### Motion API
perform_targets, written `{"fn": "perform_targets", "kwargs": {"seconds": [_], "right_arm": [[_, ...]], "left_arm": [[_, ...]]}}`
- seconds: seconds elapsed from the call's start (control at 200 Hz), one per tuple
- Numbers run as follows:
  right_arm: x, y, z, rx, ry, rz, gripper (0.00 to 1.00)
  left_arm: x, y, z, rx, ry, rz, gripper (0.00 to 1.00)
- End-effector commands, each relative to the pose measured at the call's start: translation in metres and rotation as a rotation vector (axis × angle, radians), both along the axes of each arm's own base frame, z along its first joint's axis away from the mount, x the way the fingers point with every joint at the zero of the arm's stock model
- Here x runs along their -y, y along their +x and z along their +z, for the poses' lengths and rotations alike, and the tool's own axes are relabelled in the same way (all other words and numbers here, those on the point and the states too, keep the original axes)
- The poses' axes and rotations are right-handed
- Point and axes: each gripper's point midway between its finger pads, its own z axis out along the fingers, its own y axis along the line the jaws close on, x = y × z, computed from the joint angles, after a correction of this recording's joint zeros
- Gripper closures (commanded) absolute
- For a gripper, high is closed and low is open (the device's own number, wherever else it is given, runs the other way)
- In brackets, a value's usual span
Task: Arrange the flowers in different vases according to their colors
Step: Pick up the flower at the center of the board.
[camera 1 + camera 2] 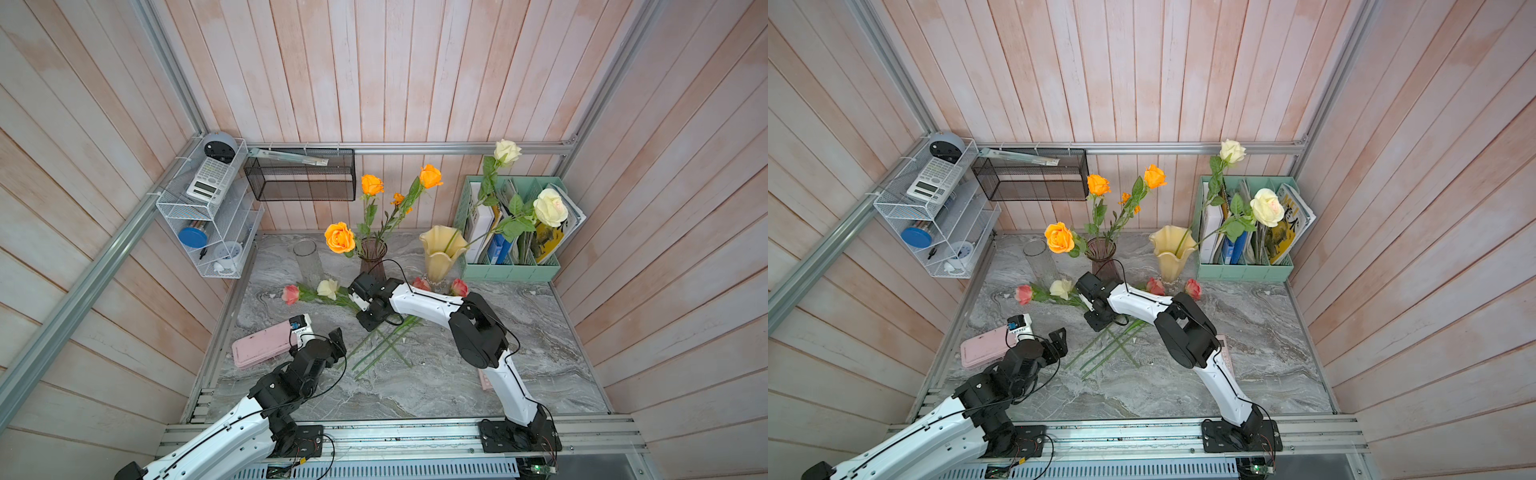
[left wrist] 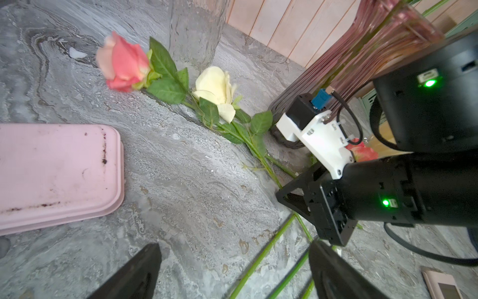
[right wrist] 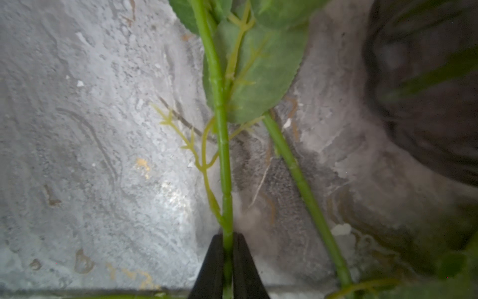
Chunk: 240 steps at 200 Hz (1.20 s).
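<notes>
Right gripper [image 3: 227,242] is pinched tight on one green stem [image 3: 224,165] down at the marble table [image 1: 436,386] (I cannot tell whose head it carries), just beside the purple vase [image 1: 372,259] with its orange roses [image 1: 340,237]. Pink rose [image 2: 124,63] and cream rose [image 2: 214,88] lie beside the clear vase [image 1: 309,262]. Left gripper [image 1: 338,337] hovers with jaws wide. Magazine [image 1: 1289,220] lettering in the green file holder [image 1: 511,272] is too small for me to read.
</notes>
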Motion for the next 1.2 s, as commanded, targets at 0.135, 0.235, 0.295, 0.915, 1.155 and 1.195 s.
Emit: {"fn": "perform_targets", "kwargs": {"seconds": [0.135, 0.235, 0.295, 0.915, 1.155, 1.195], "right_arm": [[-0.009, -0.001, 0.005, -0.018, -0.039, 0.033, 1.0], [-0.01, 0.005, 0.014, 0.0, -0.046, 0.03, 1.0], [-0.011, 0.009, 0.023, 0.022, -0.037, 0.023, 1.0], [0.022, -0.002, 0.124, 0.176, 0.103, -0.055, 1.0], [0.046, -0.05, 0.139, 0.158, 0.163, 0.003, 1.0], [0.05, -0.062, 0.142, 0.155, 0.176, 0.03, 1.0]], "left_arm": [[-0.011, -0.005, 0.002, -0.004, 0.048, 0.015, 0.05], [-0.014, -0.006, 0.005, 0.005, 0.043, 0.019, 0.05], [-0.016, -0.008, 0.006, 0.008, 0.044, 0.021, 0.05], [-0.021, -0.009, 0.018, 0.032, 0.061, 0.025, 0.05], [-0.022, -0.01, 0.025, 0.046, 0.066, 0.02, 0.05], [-0.022, -0.01, 0.025, 0.046, 0.067, 0.019, 0.05]]}}
